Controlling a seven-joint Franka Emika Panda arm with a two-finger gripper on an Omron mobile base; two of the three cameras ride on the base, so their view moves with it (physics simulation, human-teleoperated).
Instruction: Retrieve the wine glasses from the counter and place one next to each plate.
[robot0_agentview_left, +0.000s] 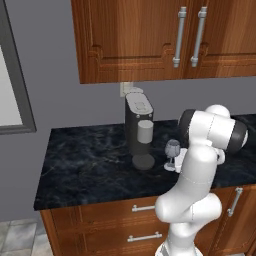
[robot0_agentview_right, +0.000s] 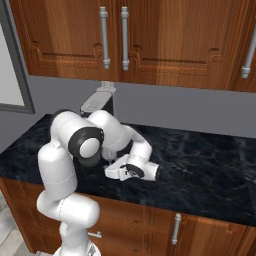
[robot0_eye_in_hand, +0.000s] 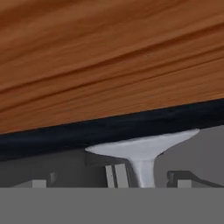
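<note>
A: Jaws spread wide, low over the worktop (robot0_agentview_left: 90, 170), and the wine glass (robot0_agentview_left: 172, 152) stands upright with its stem (robot0_eye_in_hand: 143, 171) right between them, beside the coffee machine (robot0_agentview_left: 139, 131).

B: I'd centre on that stem, close gently, then lift straight up so the foot (robot0_eye_in_hand: 142, 146) clears cleanly.

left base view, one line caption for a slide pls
Franka arm reaches low over the black marble counter toward a wine glass standing just right of the coffee machine, below wooden cabinets.
</note>
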